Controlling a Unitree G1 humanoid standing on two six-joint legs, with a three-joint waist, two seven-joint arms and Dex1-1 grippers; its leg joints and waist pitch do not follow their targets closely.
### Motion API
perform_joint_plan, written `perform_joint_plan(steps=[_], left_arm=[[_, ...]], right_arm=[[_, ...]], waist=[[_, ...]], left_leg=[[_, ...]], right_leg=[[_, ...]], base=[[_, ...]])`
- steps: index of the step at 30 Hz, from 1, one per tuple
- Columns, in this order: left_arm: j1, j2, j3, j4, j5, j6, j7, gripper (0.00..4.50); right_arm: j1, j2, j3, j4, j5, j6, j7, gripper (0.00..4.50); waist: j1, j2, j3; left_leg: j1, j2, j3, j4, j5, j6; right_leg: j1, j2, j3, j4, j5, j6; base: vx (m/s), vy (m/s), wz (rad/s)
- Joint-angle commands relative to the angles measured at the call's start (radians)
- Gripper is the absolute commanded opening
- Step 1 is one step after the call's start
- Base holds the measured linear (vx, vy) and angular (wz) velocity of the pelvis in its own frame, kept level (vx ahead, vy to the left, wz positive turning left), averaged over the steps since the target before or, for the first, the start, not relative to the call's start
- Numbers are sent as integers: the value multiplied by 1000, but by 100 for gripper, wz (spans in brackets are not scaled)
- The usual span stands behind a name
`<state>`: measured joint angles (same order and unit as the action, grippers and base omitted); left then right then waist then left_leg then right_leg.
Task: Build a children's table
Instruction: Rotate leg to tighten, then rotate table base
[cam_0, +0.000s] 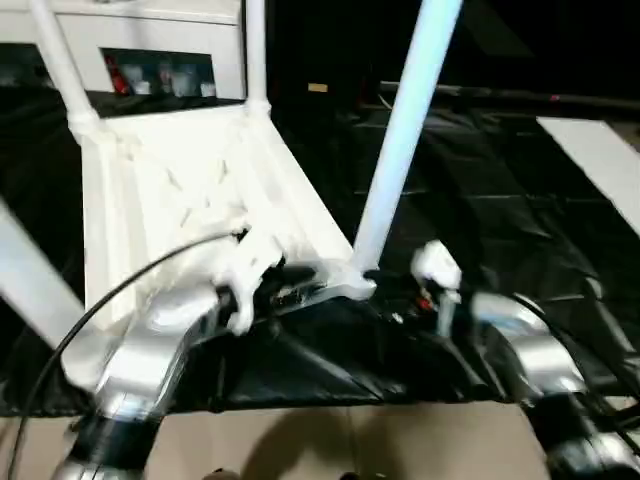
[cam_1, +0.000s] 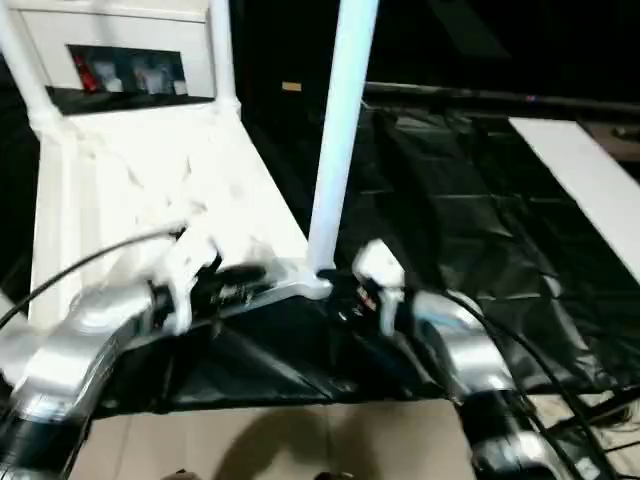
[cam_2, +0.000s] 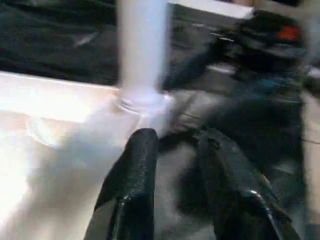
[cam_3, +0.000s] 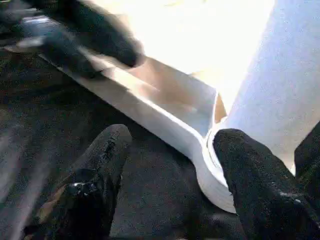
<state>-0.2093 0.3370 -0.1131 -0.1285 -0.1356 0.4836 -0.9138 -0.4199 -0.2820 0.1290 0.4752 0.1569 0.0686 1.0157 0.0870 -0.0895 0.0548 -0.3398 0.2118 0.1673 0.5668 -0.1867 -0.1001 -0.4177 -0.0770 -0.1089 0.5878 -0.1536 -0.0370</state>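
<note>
Underfoot, so to speak, a black-covered work table (cam_0: 470, 230) with a creased, shiny sheet spreads across the scene, with pale floor (cam_0: 330, 440) showing along its near edge and a white panel (cam_0: 600, 160) lying at far right. Beyond, the room is dark; a white shelf unit (cam_0: 160, 50) stands at far left holding small red and pale items, too blurred to read any writing. The children's table (cam_0: 190, 190) lies upside down on the sheet at left, legs pointing up. The left gripper (cam_2: 172, 165) hovers at its near rim, fingers parted, holding nothing. The right gripper (cam_3: 167, 165) stands wide open astride the near right corner socket, gripping nothing.
</note>
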Motion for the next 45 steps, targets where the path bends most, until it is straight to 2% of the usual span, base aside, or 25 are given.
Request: perform_joint_plan(steps=[1,2,3,4,7,8,10,12,14,16,18,21,22,26,27,28,30,31,34,35,37,40,42,43,45], left_arm=[[30,15,-17,-83,-38,52,-21,180],[49,19,-23,-107,-43,64,-20,187],[54,20,-25,-113,-45,68,-20,188],[77,21,-31,-140,-48,80,-13,191],[106,18,-36,-177,-52,100,4,229],[106,18,-36,-177,-52,100,4,229],[130,22,-38,-210,-60,121,17,227],[140,25,-38,-221,-64,127,19,265],[158,42,-31,-241,-80,134,15,272],[168,52,-25,-248,-88,133,8,277],[201,91,-2,-276,-112,132,-21,310],[235,131,21,-306,-138,133,-58,325],[245,141,28,-316,-146,134,-66,353],[282,183,63,-342,-175,141,-100,365],[282,183,63,-342,-175,141,-100,395],[320,229,110,-358,-208,141,-135,403],[342,253,144,-366,-232,145,-158,403],[382,304,210,-374,-281,156,-197,420],[400,331,242,-373,-303,163,-217,447],[417,352,266,-369,-314,167,-237,447],[450,392,315,-361,-339,186,-276,450],[487,447,396,-337,-366,200,-317,450],[493,471,436,-312,-376,205,-331,450],[495,513,489,-262,-389,205,-349,450],[487,538,516,-231,-388,202,-359,450]], right_arm=[[-37,7,4,51,-24,-22,-43,311],[-60,18,2,90,-38,-29,-81,311],[-66,20,2,101,-42,-31,-90,311],[-98,37,-7,154,-53,-40,-142,311],[-156,61,-26,248,-71,-50,-240,311],[-156,61,-26,248,-71,-50,-240,311],[-228,85,-54,363,-94,-64,-393,311],[-257,95,-68,409,-99,-69,-459,311],[-298,105,-84,478,-107,-89,-543,311],[-312,107,-94,504,-106,-93,-579,311],[-353,107,-133,585,-87,-115,-664,311],[-370,93,-148,628,-81,-126,-700,311],[-378,91,-149,647,-83,-135,-712,311],[-390,87,-151,683,-90,-152,-722,311],[-390,87,-151,683,-90,-152,-722,311],[-396,88,-157,703,-90,-165,-706,311],[-395,90,-161,702,-85,-170,-678,311],[-392,93,-162,703,-80,-187,-611,311],[-391,95,-159,705,-80,-197,-575,311],[-380,96,-154,694,-76,-201,-535,311],[-349,92,-129,664,-77,-210,-448,311],[-307,83,-97,630,-89,-226,-372,311],[-289,78,-92,612,-87,-225,-343,311],[-266,71,-92,583,-82,-221,-296,311],[-249,67,-93,563,-76,-211,-264,311]], waist=[[6,7,-54],[5,7,-55],[2,-4,-56],[2,-5,-52],[1,-4,-53],[-2,-4,-52],[-2,-4,-53],[-4,-2,-54],[0,1,-56],[-2,3,-59],[-3,3,-62],[-3,3,-61],[-4,2,-59],[-8,-3,-53],[-8,-3,-53],[-9,-8,-52],[-13,-6,-51],[-16,-12,-51],[-27,-5,-46],[-26,-3,-45],[-28,-1,-43],[-27,1,-42],[-25,0,-42],[-26,-1,-42],[-24,0,-41]], left_leg=[[-4,24,1,-61,-216,45],[-2,26,0,-60,-223,39],[-4,27,0,-61,-223,36],[-6,23,0,-63,-235,34],[-1,24,-1,-60,-256,15],[-1,22,-2,-61,-261,14],[-3,22,-2,-60,-258,5],[-3,20,-1,-59,-258,-3],[2,19,2,-56,-259,-10],[-2,18,3,-57,-244,-9],[-6,18,2,-57,-222,-12],[-6,17,6,-54,-216,-9],[-9,16,7,-55,-220,-7],[-10,15,5,-55,-280,-10],[-10,15,5,-55,-280,-10],[-7,15,4,-53,-298,-10],[-9,14,2,-53,-314,-9],[-9,14,2,-51,-317,-7],[-8,17,-3,-54,-349,-8],[0,19,-3,-54,-365,-9],[-6,19,-6,-56,-392,-7],[-5,19,-6,-56,-389,-6],[-2,19,-6,-57,-381,-5],[-2,20,-7,-58,-384,-5],[-3,17,-8,-59,-391,0]], right_leg=[[53,-67,54,-83,-436,-99],[52,-67,55,-78,-428,-103],[52,-68,54,-77,-423,-109],[53,-65,54,-81,-453,-95],[48,-66,56,-78,-463,-84],[47,-63,56,-78,-463,-85],[48,-63,56,-74,-457,-82],[48,-62,57,-73,-449,-79],[44,-60,59,-67,-405,-88],[48,-54,60,-57,-340,-99],[53,-55,60,-47,-288,-116],[53,-53,61,-45,-264,-124],[55,-53,62,-46,-279,-119],[50,-56,61,-56,-397,-92],[50,-56,61,-56,-397,-92],[46,-56,60,-62,-444,-74],[44,-58,60,-64,-478,-63],[43,-56,59,-63,-484,-61],[38,-52,58,-63,-491,-70],[31,-52,60,-65,-484,-80],[36,-53,61,-64,-495,-85],[35,-54,63,-65,-491,-90],[34,-53,65,-65,-489,-94],[35,-52,64,-65,-486,-97],[37,-52,65,-67,-499,-94]], base=[[0,0,0],[0,0,0],[0,0,0],[0,0,0],[0,0,0],[0,0,0],[0,0,0],[0,0,0],[0,0,0],[0,0,0],[0,0,0],[0,0,0],[0,0,0],[0,0,0],[0,0,0],[0,0,0],[0,0,0],[0,0,0],[0,0,0],[0,0,0],[0,0,0],[0,0,0],[0,0,0],[0,0,0],[0,0,0]])
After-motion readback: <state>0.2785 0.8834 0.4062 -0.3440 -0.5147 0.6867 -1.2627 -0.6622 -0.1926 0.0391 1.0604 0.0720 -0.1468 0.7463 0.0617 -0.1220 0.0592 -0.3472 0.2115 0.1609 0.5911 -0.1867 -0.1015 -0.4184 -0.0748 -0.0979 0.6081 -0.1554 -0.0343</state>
